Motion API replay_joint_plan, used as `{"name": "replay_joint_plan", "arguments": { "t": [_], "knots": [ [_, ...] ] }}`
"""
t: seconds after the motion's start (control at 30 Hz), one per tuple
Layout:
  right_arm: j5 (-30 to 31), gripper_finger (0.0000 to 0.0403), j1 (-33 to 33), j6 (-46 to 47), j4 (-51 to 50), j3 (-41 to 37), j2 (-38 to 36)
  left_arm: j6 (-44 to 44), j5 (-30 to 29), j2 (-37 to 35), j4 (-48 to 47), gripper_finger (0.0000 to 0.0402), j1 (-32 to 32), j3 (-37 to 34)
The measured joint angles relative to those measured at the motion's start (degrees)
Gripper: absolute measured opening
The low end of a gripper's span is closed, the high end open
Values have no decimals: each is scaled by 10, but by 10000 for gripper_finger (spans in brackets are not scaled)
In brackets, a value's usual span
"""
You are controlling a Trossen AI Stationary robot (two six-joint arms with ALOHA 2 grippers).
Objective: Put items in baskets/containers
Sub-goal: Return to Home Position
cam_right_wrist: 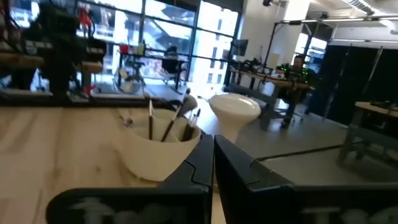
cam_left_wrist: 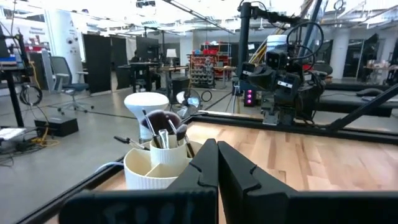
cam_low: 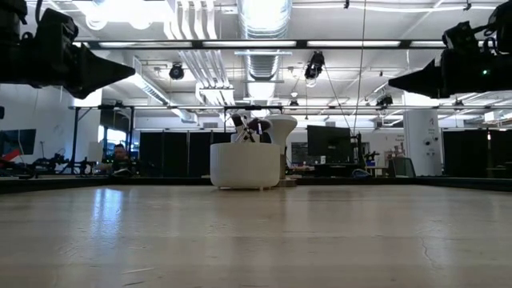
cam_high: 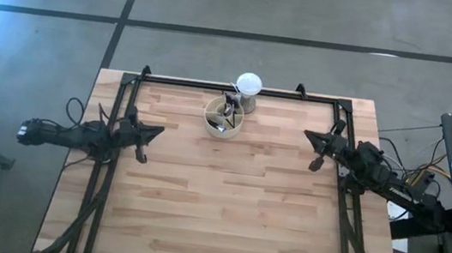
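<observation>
- The left gripper's [cam_left_wrist: 216,146] two dark fingers [cam_left_wrist: 204,168] are pressed together, with nothing between them.
- The right gripper's [cam_right_wrist: 213,142] two fingers [cam_right_wrist: 200,163] are pressed together too, and they hold nothing.
- In the high view, the left gripper [cam_high: 154,132] hangs over the left side of the table [cam_high: 224,213]. Its tip points toward the middle.
- The right gripper [cam_high: 311,138] hangs over the right side of the table. Its tip points toward the middle too.
- The two grippers are well apart, and both are up off the wood. The low view shows the left gripper [cam_low: 120,72] and the right gripper [cam_low: 400,80] high above the table top.
- Neither gripper touches the cup [cam_high: 222,119].
- The cup is round and cream white. It stands between the two arms, near the far edge of the table.
- The left wrist view shows thin walls inside the cup [cam_left_wrist: 149,171] that split it into parts.
- The brushes [cam_left_wrist: 166,132] stand in the cup with their heads up. They lean this way and that. One has a big, fluffy, dark red head [cam_left_wrist: 163,118].
- I cannot tell which part of the cup each brush is in.
- I see no brush lying on the wood.
- A white object with a wide, flattish top that narrows downward is just beside the cup, at the far edge of the table.
- A black frame [cam_high: 214,85] runs along the far edge and down both sides of the table.
</observation>
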Motion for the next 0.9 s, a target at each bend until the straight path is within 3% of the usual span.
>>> {"name": "replay_joint_plan", "arguments": {
  "t": [0.27,0.57,0.9],
  "knots": [
    [-6,8,0,56,17,0,0,-54,0,1,-4,0,0,0],
    [-6,9,0,144,-1,0,11,-57,0,1,-3,0,0,0],
    [-7,9,0,147,1,0,11,-57,0,1,-3,0,0,-1]
  ]
}}
